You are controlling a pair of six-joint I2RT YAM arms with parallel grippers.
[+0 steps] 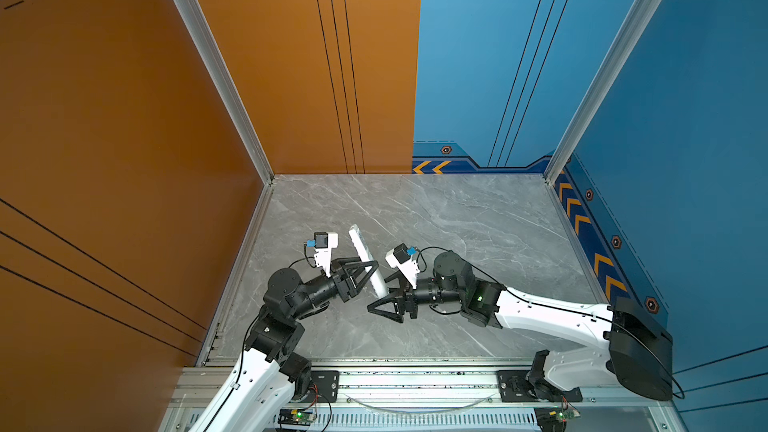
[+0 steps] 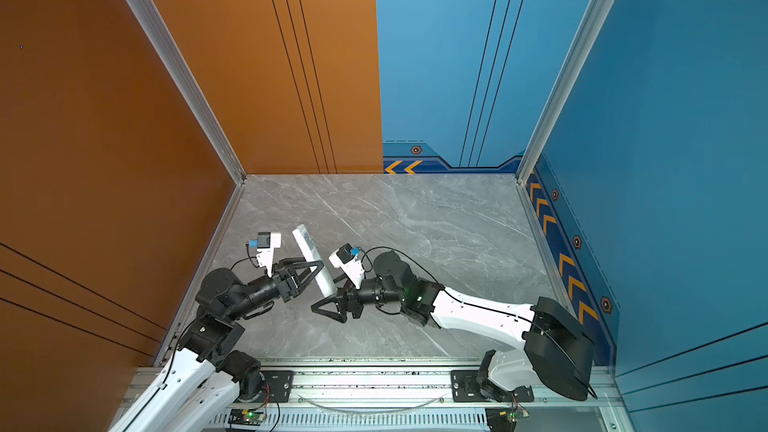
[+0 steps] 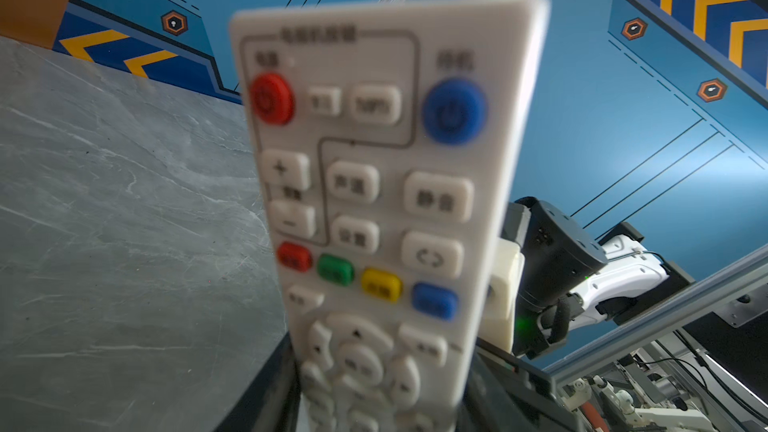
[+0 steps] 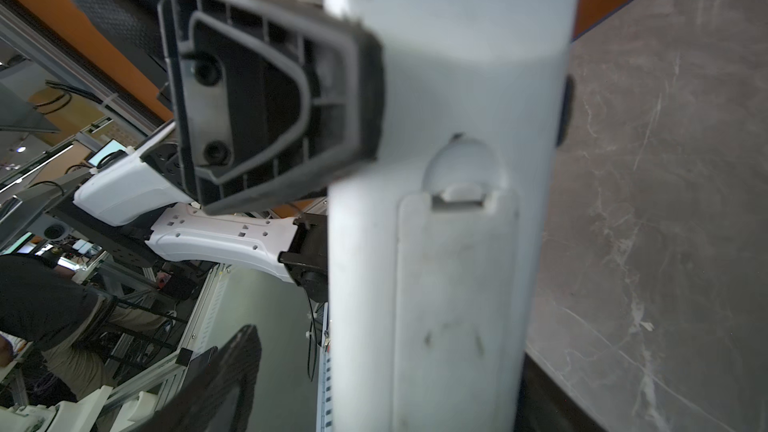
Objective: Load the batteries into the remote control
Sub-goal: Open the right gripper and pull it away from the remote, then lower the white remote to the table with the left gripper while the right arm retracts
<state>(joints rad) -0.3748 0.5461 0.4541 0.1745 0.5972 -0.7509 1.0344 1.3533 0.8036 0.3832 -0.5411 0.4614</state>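
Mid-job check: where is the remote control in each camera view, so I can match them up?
Top view: the remote control slants left of centre, over the near half of the grey marble table.
Top view: same pose, a little further left.
Left wrist: its button face fills the centre.
Right wrist: its plain back fills the centre, battery cover on.
Shared landmark: the grey marble table.

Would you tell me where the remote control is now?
In both top views the remote control is left of centre, clamped in the left gripper.
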